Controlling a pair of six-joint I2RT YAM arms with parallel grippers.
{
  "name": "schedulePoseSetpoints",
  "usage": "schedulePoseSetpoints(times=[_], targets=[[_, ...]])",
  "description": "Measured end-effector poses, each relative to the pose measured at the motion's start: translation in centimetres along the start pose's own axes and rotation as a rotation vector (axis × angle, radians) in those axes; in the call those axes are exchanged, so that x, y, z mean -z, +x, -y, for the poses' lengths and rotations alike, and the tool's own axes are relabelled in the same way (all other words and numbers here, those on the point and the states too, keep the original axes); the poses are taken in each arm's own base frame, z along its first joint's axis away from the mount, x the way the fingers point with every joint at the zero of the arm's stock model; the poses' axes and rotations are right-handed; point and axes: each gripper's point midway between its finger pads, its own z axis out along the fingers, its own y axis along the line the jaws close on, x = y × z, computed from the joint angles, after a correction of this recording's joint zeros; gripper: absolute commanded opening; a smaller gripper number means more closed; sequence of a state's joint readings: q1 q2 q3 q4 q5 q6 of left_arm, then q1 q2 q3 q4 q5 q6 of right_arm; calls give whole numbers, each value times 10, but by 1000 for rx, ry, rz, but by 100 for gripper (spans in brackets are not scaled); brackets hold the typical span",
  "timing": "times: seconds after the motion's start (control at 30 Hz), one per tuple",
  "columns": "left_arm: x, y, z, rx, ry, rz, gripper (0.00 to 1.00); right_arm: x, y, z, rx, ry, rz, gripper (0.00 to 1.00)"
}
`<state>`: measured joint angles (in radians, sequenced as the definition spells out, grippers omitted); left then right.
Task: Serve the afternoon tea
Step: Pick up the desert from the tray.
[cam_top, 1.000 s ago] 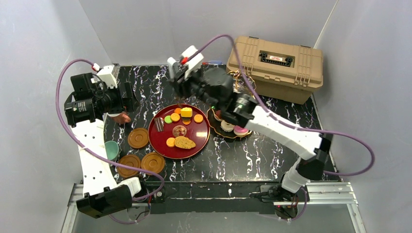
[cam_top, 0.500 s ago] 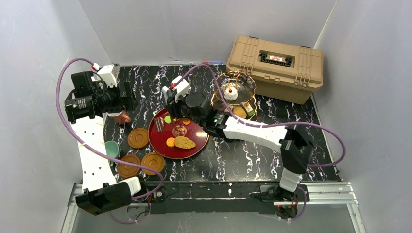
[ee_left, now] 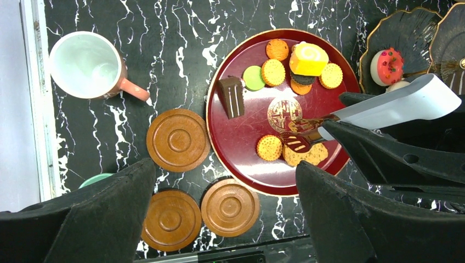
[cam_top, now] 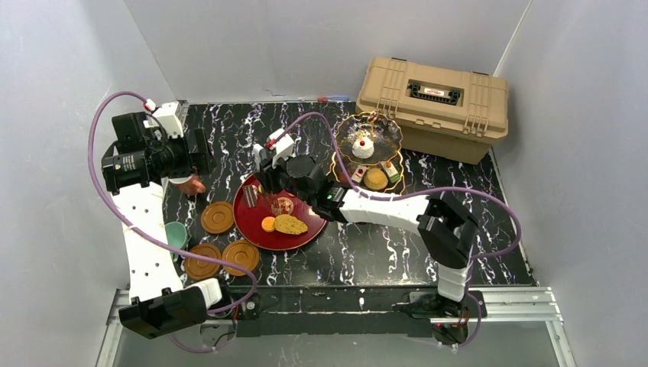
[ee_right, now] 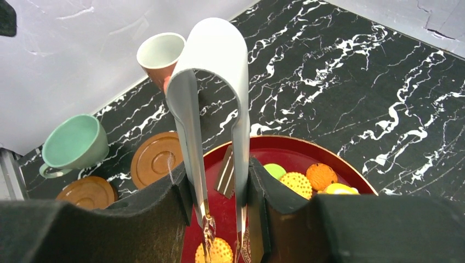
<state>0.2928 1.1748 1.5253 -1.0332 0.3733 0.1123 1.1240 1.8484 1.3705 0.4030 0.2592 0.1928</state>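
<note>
Right pincer (ee_right: 219,189) clamps white-handled metal tongs (ee_right: 216,66), tips above the glossy round red tray (ee_left: 241,143); left pincer (ee_left: 225,181) spread wide, empty.

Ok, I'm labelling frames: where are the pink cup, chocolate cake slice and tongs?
pink cup (ee_left: 85,64), left wrist view, inner wall.
chocolate cake slice (ee_left: 231,97), left wrist view, top face.
tongs (ee_right: 218,49), right wrist view, white bend.
</note>
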Motion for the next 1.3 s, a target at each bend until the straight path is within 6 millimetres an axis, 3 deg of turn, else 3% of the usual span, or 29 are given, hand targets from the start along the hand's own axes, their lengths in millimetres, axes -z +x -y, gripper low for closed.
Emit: schedulePoseSetpoints(times=[0.27, 0.47, 0.6, 1.07, 1.3], targets=[[0, 0, -3, 1, -15, -2, 98, -19, 9, -4, -18, -4, 19, 51], [-2, -2, -12, 3, -62, -10, 98, -45, 41, -2, -17, 6, -6, 53], [-4, -4, -16, 4, -74, -13, 98, -58, 52, -1, -16, 16, -12, 53], [-2, -7, -17, 5, -78, -4, 98, -81, 22, 4, -4, 91, 139, 55], [-3, -7, -16, 4, -74, -3, 98, -90, 29, 2, 35, 129, 160, 54]])
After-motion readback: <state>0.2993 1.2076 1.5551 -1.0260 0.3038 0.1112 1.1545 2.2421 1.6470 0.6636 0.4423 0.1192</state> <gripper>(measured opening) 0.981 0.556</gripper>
